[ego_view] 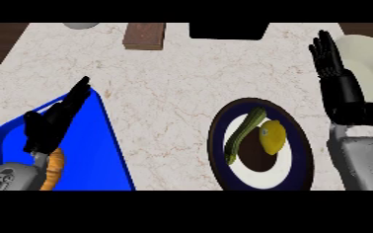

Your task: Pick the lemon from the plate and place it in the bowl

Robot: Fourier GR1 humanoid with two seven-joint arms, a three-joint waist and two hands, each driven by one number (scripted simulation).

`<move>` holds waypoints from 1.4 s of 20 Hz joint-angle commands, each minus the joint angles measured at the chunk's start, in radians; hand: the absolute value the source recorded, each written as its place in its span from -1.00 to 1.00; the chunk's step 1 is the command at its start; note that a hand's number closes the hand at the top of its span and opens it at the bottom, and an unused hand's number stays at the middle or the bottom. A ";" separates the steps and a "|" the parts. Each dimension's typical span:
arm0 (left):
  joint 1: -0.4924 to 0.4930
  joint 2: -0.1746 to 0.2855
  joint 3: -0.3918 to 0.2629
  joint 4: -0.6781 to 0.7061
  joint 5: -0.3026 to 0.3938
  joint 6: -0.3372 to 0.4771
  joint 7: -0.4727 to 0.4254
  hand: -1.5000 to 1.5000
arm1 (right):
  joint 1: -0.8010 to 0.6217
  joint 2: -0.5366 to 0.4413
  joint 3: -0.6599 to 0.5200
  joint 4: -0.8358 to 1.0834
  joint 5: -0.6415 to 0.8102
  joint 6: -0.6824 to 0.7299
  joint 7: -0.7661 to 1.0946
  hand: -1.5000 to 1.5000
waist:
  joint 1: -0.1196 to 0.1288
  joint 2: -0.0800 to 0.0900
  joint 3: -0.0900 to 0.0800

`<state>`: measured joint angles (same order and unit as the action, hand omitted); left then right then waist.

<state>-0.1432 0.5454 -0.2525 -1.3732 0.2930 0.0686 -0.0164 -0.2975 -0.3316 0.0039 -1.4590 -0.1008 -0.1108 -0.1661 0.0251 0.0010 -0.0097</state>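
"Lemon (272, 137), entry one. Position?"
"On the plate (218, 150), right of centre, close to the robot. Long axis runs near to far, slightly tilted. A green zucchini (244, 134) lies just beside it on the left."
"Left hand (51, 123)?"
"Over the blue tray (102, 153), beyond a croissant (53, 170). Fingers straight, relaxed, holding nothing. Well apart from the lemon, with bare tabletop (167, 79) between."
"Right hand (341, 91)?"
"Farther back, right of the plate. Fingers straight, side by side, pointing away, holding nothing. Clearly the nearer hand: the lemon lies toward the robot and left of its fingertips."
"Bowl (360, 54)?"
"Pale round shape at the far right edge, partly hidden behind that hand; taken to be the bowl. Judgement: the right hand should come back and down onto the lemon, closing across its short axis."
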 commanded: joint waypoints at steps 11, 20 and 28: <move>-0.031 -0.153 -0.102 -0.104 -0.009 -0.011 -0.041 0.00 | 0.351 0.326 -0.121 -0.080 -0.236 -0.618 -0.091 -1.00 | -0.057 -0.007 0.012; -0.062 -0.226 -0.133 -0.153 -0.053 0.021 0.024 0.00 | 0.494 0.099 0.110 -0.117 0.122 -0.669 0.206 -1.00 | -0.031 0.001 0.006; -0.052 -0.214 -0.136 -0.150 -0.063 0.008 0.015 0.00 | 0.535 -0.220 0.246 -0.271 0.086 -0.279 0.669 -1.00 | -0.018 0.002 0.002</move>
<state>-0.1935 0.3369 -0.3856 -1.5383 0.2353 0.0829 0.0068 0.2278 -0.4315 0.1864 -1.6529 0.0108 -0.5524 0.3133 0.0041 0.0019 -0.0071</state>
